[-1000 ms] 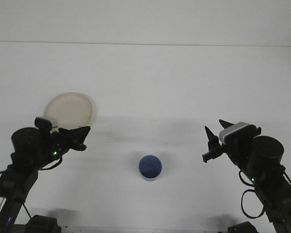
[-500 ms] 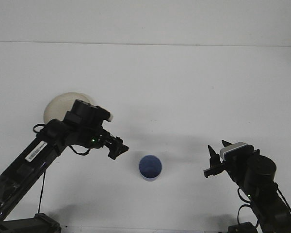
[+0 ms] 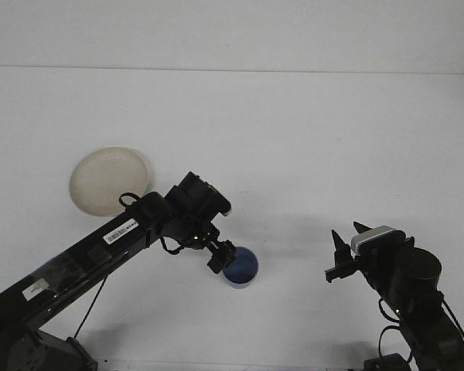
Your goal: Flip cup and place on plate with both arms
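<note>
**Left gripper at the cup's rim**

The left gripper (image 3: 223, 257) is right at the near-left edge of the cup (image 3: 240, 267), fingers touching or just overlapping the rim; whether they are parted or pinched on it cannot be told from this angle. The cup is blue, mouth up, on the table (image 3: 309, 139). Left arm stretched low across to it, which reads as an approach to take the rim for the flip. That is a judgement.

Out from the cup: the plate (image 3: 109, 180) lies up and to the left of it, well apart, bare. To the right of the cup, well apart, the right gripper (image 3: 346, 249) waits with fingers spread, holding nothing, likely ready to receive.

A white label runs along the left arm, too small to read.
</note>
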Tool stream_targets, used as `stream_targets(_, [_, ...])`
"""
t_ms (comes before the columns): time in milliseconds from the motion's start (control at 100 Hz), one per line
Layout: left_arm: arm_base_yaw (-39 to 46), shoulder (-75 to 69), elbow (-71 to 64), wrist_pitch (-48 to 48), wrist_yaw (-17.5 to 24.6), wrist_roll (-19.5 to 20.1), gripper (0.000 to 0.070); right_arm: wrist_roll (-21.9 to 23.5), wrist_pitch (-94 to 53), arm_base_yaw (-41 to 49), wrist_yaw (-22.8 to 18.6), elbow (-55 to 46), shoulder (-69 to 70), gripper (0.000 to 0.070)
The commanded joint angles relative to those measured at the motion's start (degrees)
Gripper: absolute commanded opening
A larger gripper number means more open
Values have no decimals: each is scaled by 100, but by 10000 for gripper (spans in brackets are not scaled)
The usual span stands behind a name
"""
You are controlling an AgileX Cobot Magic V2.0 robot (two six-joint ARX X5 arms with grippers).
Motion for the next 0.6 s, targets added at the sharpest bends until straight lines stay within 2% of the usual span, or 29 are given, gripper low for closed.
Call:
stream_targets(0, [-125, 168, 138, 92, -184, 66, 509, 39, 57, 7, -7, 28, 20, 345])
stream_targets(110, [-262, 310, 138, 240, -387, 66, 509, 37, 57, 7, -7, 28, 20, 345])
stream_targets(460, [-461, 839, 138, 461, -479, 61, 484, 37, 57, 7, -7, 28, 22, 345])
stream_targets(510, [-468, 844, 138, 527, -560, 61, 406, 37, 57, 7, -7, 28, 20, 345])
stream_targets(590, [-501, 844, 138, 612, -678, 63, 177, 37, 57, 7, -7, 28, 22, 345])
